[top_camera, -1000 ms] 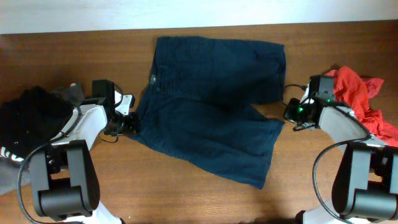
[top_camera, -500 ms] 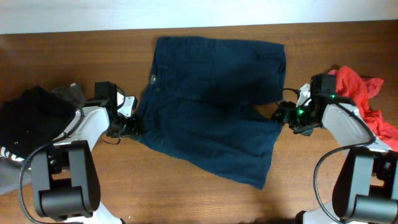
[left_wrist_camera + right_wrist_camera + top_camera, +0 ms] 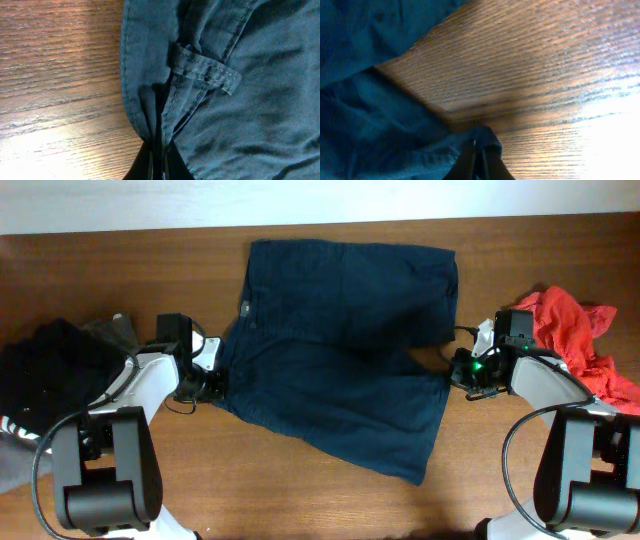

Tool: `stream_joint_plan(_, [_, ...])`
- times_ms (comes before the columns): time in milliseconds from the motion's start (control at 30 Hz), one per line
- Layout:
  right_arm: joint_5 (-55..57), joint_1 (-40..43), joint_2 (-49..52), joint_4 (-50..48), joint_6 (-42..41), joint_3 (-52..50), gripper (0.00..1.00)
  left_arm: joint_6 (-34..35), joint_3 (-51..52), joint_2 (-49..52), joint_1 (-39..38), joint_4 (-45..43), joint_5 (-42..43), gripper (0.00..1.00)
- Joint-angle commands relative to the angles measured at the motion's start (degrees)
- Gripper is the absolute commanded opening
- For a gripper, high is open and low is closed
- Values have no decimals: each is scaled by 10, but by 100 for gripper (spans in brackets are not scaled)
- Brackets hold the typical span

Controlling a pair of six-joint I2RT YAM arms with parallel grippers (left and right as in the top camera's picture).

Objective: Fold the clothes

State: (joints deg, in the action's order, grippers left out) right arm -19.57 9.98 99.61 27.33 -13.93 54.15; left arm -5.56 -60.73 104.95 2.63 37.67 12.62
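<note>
Pinching navy shorts (image 3: 340, 380) at opposite edges: both jaws.

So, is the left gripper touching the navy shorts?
Touching. The left wrist view shows the left gripper pinching the waistband edge of the shorts, with fabric bunched between its jaws.

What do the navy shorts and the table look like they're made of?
The shorts: woven cotton-like cloth, matte, probably twill; stitched seams and a belt loop show in the left wrist view. The table: wood or wood veneer, with visible grain and a light sheen; cannot tell which.
</note>
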Motion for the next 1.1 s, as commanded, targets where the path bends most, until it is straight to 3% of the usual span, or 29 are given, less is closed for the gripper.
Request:
stream_joint_plan(0, [27, 2, 10, -2, 0, -4, 4, 0, 8, -9, 2, 10, -43, 1])
stream_joint_plan(133, [97, 15, 10, -17, 1, -3, 4, 31, 3, -12, 9, 34, -88, 0])
stream_joint_plan(233, [86, 32, 10, -40, 0, -3, 4, 66, 3, -17, 23, 41, -88, 0])
stream_joint_plan(433, [32, 43, 9, -79, 27, -3, 5, 71, 3, -18, 37, 42, -84, 2])
stream_joint_plan(467, [14, 43, 9, -82, 37, -2, 18, 71, 3, -18, 37, 39, -73, 9])
stream_joint_plan(500, [-11, 43, 9, -80, 46, 0, 38, 71, 3, -18, 37, 37, -59, 14])
stream_joint_plan(533, [-40, 43, 9, -73, 54, 3, 50, 70, 3, -18, 36, 36, -49, 18])
stream_joint_plan(667, [-83, 43, 3, -5, 58, 14, 69, 69, 3, -18, 37, 35, -38, 25])
stream_joint_plan(933, [-156, 19, -12, 233, 121, 11, 69, 68, 3, -18, 37, 34, -10, 33])
stream_joint_plan(1067, [-154, -17, -12, 271, 137, -19, 69, 68, 3, -18, 37, 31, -10, 35])
